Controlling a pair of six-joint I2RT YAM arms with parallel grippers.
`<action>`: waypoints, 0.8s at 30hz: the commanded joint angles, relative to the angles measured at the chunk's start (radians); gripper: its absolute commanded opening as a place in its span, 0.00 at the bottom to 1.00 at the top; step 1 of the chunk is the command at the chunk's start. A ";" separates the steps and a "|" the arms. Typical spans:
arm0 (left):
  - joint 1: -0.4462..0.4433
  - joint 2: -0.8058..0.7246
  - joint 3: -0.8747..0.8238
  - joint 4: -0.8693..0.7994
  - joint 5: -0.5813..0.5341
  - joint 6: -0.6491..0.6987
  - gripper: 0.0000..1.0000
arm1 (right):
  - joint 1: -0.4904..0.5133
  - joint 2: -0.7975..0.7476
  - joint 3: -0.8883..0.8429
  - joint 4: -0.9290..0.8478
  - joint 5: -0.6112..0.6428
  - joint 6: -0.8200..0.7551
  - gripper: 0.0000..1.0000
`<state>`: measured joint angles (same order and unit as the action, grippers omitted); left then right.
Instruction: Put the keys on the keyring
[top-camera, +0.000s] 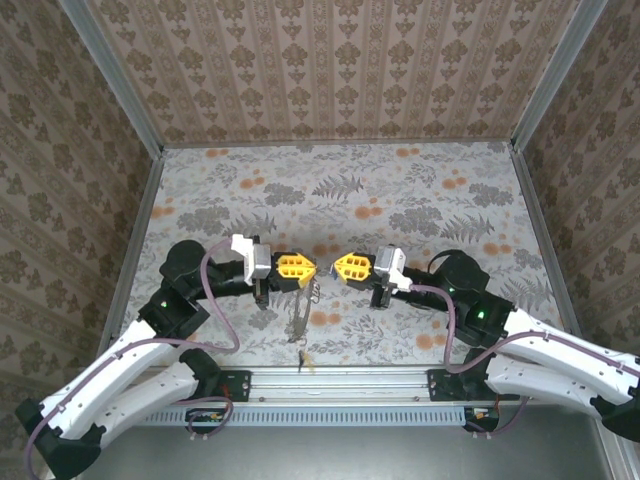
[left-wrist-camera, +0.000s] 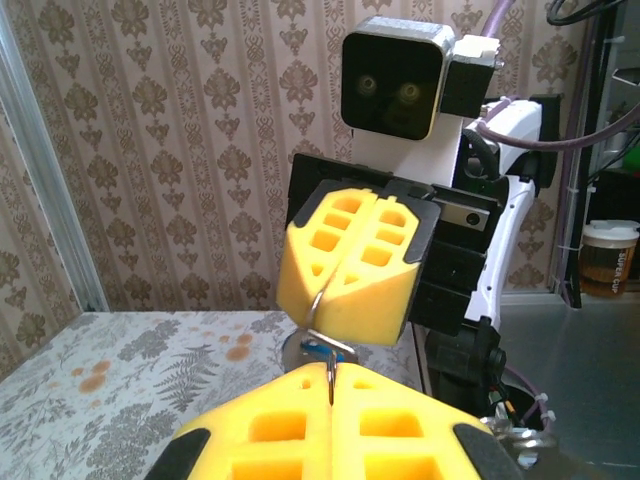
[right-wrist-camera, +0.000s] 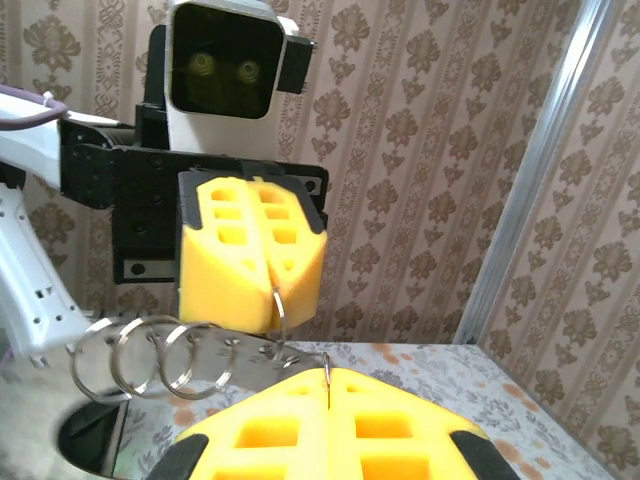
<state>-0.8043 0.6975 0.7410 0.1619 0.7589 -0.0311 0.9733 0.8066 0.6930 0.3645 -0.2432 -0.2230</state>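
Your tools sit nearly tip to tip above the surface (top-camera: 400, 200). The left tool (top-camera: 308, 267) is clamped on the keyring (top-camera: 299, 318), its chain trailing toward the near edge. The right tool (top-camera: 340, 268) is closed on a thin wire loop (left-wrist-camera: 314, 303), with the blue key (left-wrist-camera: 318, 349) just beneath it.

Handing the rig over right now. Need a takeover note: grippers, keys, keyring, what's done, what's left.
Left gripper: shut, pinching a wire loop of the keyring.
Right gripper: shut, facing the left tip to tip, on the blue key's own loop.
Keyring: the rest trails down from the gap, brass end near the table's front edge.
Blue key: at the right gripper's loop; can't tell if it is threaded on the keyring.
Done: key and ring brought together.
Left: check whether the key's loop is threaded onto the keyring's, thread it if not, then release.
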 joint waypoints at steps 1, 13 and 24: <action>-0.008 -0.020 0.011 0.055 -0.022 -0.015 0.00 | 0.024 0.011 -0.001 0.071 0.074 -0.044 0.00; -0.013 -0.006 0.023 0.025 -0.087 0.015 0.00 | 0.065 0.046 0.007 0.067 0.091 -0.085 0.00; -0.016 -0.003 0.037 0.005 -0.079 0.028 0.00 | 0.067 0.049 0.022 0.035 0.102 -0.081 0.00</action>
<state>-0.8120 0.7002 0.7410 0.1501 0.6765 -0.0273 1.0325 0.8513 0.6930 0.4004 -0.1631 -0.2932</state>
